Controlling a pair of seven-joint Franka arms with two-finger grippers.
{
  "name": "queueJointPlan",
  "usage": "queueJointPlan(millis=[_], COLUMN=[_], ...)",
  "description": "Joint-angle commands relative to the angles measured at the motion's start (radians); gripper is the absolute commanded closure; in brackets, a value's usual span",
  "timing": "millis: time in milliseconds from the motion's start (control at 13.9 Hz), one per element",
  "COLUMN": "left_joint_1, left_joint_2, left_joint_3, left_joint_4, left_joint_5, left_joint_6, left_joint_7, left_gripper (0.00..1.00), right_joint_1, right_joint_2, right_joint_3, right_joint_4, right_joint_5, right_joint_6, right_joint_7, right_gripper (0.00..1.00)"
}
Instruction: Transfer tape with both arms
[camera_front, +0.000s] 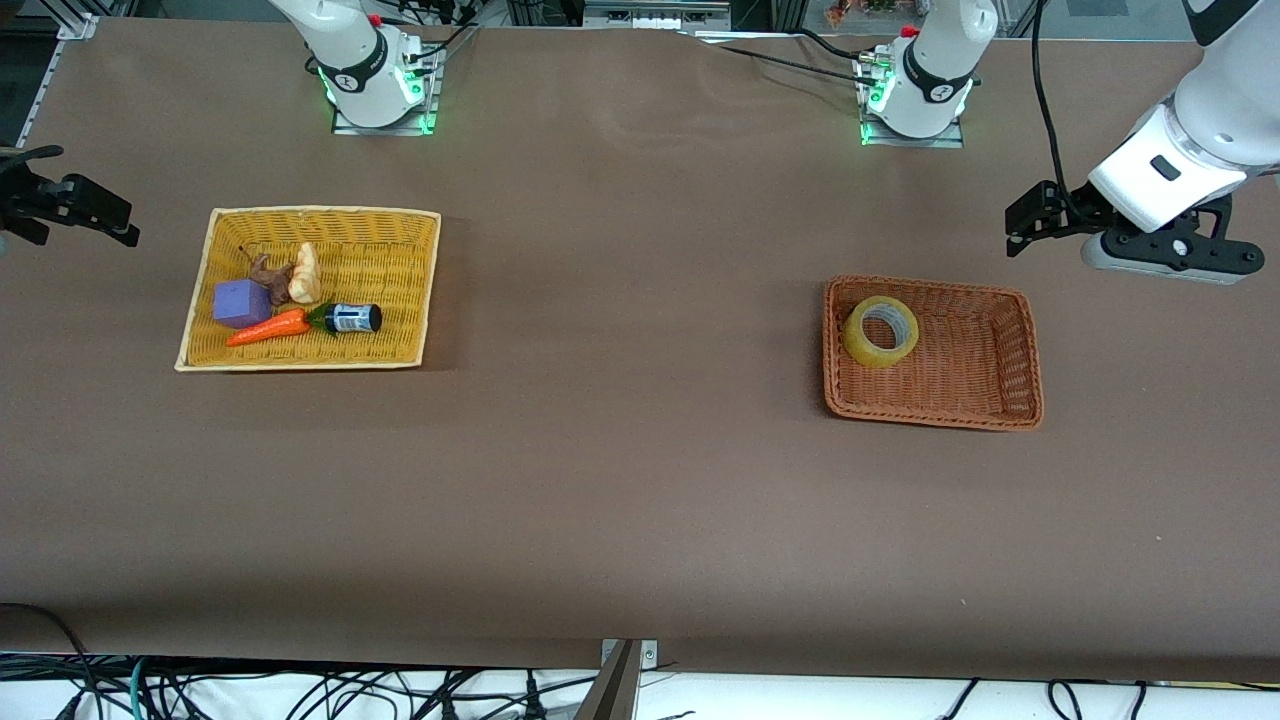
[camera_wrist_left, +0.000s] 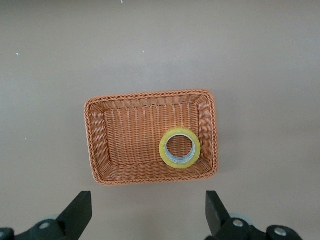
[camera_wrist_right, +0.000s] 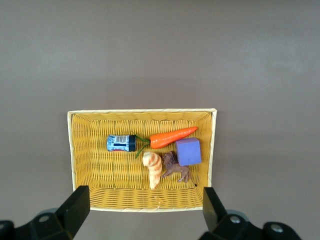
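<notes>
The tape (camera_front: 880, 331), a yellowish translucent ring, leans in the corner of an orange-brown wicker basket (camera_front: 975, 355) toward the left arm's end of the table. It also shows in the left wrist view (camera_wrist_left: 180, 148), inside that basket (camera_wrist_left: 125, 142). My left gripper (camera_front: 1030, 215) hangs open and empty in the air over bare table beside the basket, with its jaws wide apart in its wrist view (camera_wrist_left: 148, 215). My right gripper (camera_front: 95, 212) is open and empty at the right arm's end of the table, beside a yellow basket, and also shows in its wrist view (camera_wrist_right: 145, 212).
The yellow wicker basket (camera_front: 390, 260) holds a small dark bottle (camera_front: 350, 318), a toy carrot (camera_front: 268, 327), a purple block (camera_front: 241, 303), a brown animal figure (camera_front: 268, 275) and a pale bread-like piece (camera_front: 305, 275). Brown table lies between the two baskets.
</notes>
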Motion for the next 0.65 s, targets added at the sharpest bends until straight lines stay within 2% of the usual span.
queueJointPlan(millis=[0,574], left_joint_1=[-0.025,-0.017], left_joint_2=[0.015,0.03], left_joint_3=[0.009,0.002], left_joint_4=[0.04,0.066], left_joint_5=[-0.009,-0.006], left_joint_6=[-0.018,-0.024], left_joint_7=[-0.014,-0.015], left_gripper=[0.0,0.0], right_joint_1=[-0.007,-0.007], right_joint_2=[0.013,0.014], right_joint_3=[0.003,0.003], right_joint_4=[0.021,0.023], right_joint_5=[0.018,0.018], right_joint_6=[-0.019,-0.019], right_joint_7=[-0.016,-0.008], right_gripper=[0.0,0.0])
